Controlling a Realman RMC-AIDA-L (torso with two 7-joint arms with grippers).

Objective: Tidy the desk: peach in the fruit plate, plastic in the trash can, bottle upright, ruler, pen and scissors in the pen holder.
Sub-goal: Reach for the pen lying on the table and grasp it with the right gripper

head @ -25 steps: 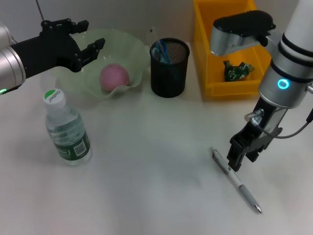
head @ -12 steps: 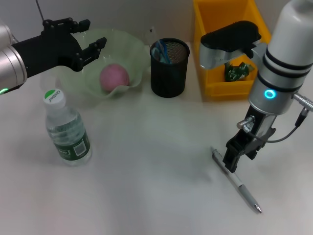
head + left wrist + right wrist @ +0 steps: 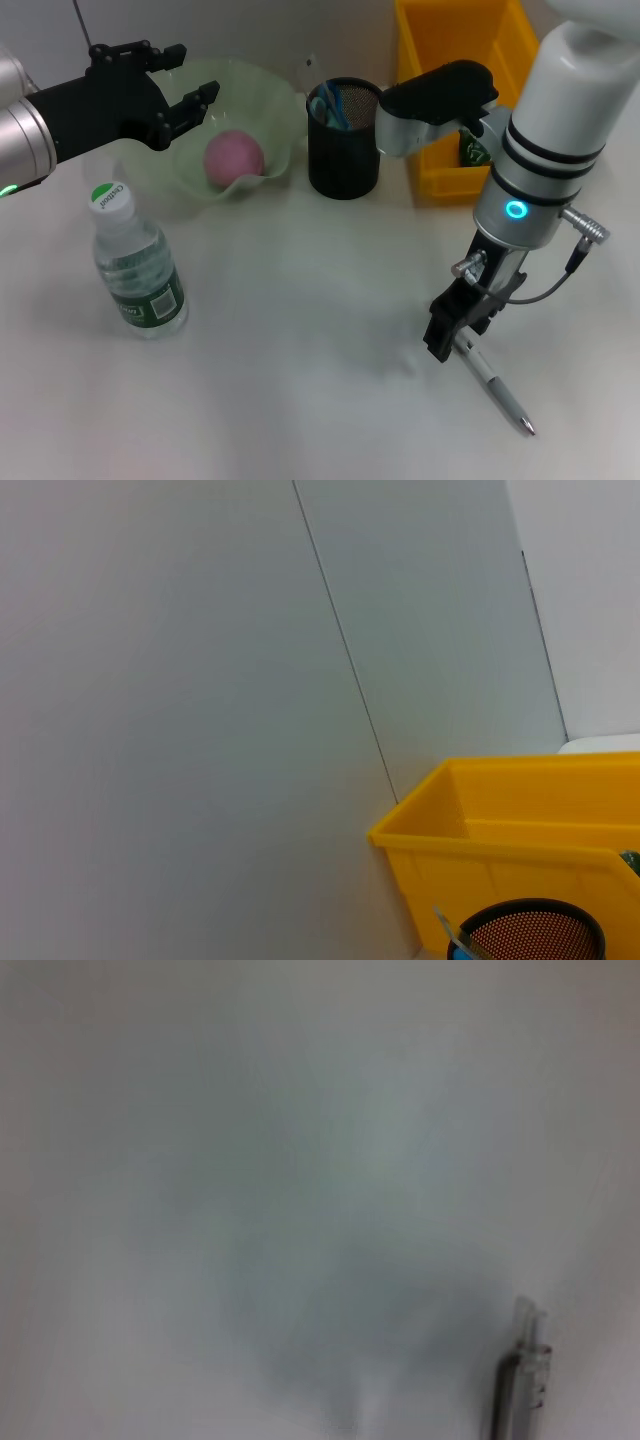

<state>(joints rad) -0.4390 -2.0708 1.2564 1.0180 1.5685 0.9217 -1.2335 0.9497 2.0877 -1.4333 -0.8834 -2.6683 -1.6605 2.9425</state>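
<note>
A silver pen lies on the white table at the front right; its end also shows in the right wrist view. My right gripper hangs low over the pen's upper end and hides it. The pink peach sits in the pale green fruit plate. My left gripper is open and empty, held above the plate's left side. The water bottle stands upright at the left. The black mesh pen holder holds blue items. Green plastic lies in the yellow bin.
The left wrist view shows the wall, the yellow bin and the pen holder's rim. The right arm's upper body covers part of the bin in the head view. Bare table lies between the bottle and the pen.
My right arm has swung left and down, bringing its gripper from beside the pen onto its upper end. The left arm, peach and bottle have not moved.
</note>
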